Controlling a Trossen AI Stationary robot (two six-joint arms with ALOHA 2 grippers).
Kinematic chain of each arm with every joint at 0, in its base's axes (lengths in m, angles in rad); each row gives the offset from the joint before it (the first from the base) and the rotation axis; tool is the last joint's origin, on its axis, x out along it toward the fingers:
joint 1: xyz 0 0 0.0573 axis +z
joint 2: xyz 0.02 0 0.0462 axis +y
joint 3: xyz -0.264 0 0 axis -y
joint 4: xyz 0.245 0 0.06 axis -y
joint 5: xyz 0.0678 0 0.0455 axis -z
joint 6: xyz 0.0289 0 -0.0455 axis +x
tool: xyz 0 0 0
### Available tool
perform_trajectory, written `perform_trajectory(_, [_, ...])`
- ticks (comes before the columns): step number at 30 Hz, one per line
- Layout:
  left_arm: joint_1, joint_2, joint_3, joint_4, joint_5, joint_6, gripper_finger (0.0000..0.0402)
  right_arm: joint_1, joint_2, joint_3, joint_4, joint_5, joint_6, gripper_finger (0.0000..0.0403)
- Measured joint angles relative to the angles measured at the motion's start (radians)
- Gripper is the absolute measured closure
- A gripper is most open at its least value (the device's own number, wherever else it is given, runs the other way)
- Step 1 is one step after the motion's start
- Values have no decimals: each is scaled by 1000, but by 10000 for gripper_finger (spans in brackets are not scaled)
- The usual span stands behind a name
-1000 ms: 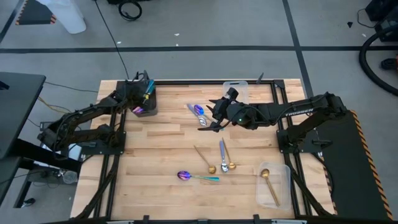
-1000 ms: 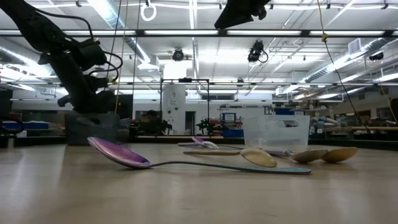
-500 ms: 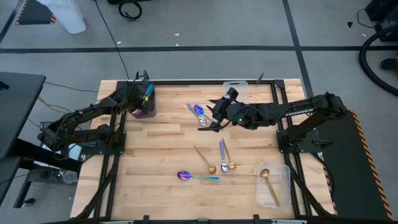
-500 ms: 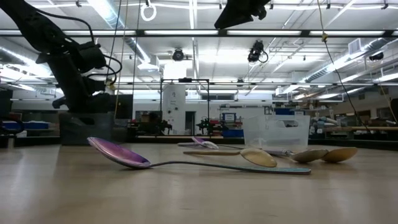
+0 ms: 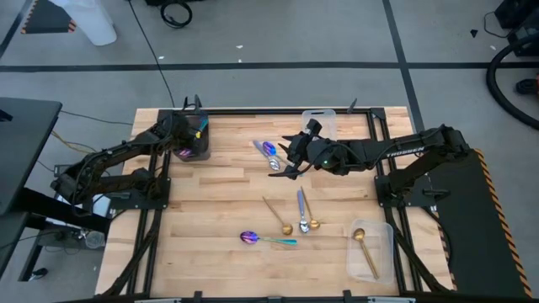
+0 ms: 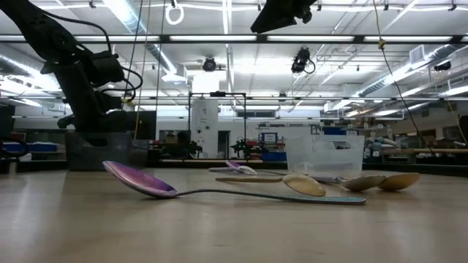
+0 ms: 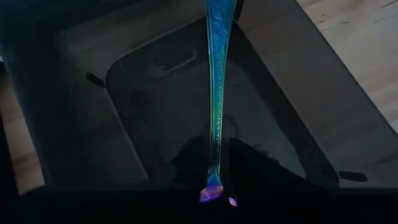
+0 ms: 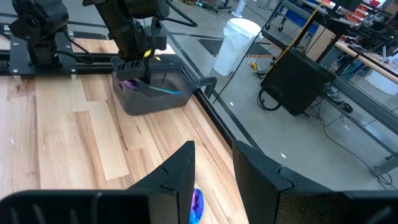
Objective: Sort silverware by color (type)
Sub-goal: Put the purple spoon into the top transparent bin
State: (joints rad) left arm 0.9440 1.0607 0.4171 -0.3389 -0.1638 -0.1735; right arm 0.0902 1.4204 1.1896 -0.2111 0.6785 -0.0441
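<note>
My left end effector point(image 5: 187, 136) is just loosening on the teal-handled, purple-bowled spoon point(image 7: 214, 112) over the dark bin point(image 5: 195, 143) at the tabletop's far left corner, so the spoon could catch the rim and tip out, while my right end effector point(image 8: 211, 171) waits open mid-tabletop.

Wooden butcher-block bench point(image 5: 219, 198) sits on a grey floor with dark tape lines, and there's a dark tinted bin point(image 5: 195, 140) at its far left corner, a clear bin point(image 5: 321, 123) at the far edge, and another clear bin point(image 5: 376, 251) near the front right corner. Off the bench there's a white bag-like thing point(image 5: 88, 21) on the floor at the far left and coiled black cable point(image 5: 177, 13) just beside it. The low view looks into a big workshop with strip lights point(image 6: 227, 18) overhead.
</note>
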Motion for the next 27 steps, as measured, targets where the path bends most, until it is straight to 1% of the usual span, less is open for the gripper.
perform_trajectory(5, [0,-3,2,11,3,-7,247,0,0,0,0,0,0,284])
perform_trajectory(8, [-1,-4,18,11,11,1,226,0,0,0,-2,0,4,284])
perform_trajectory(11, [-20,-14,38,21,16,20,223,0,0,0,-4,0,7,284])
perform_trajectory(16, [-79,-46,61,37,17,38,234,0,0,0,-8,0,7,284])
perform_trajectory(19, [-125,-70,72,37,-4,51,240,0,0,0,-11,-2,20,284])
perform_trajectory(24, [-215,-89,98,42,-18,26,242,0,0,0,-24,-62,42,284])
perform_trajectory(27, [-289,-89,108,72,-19,22,242,0,0,0,-47,-78,59,284])
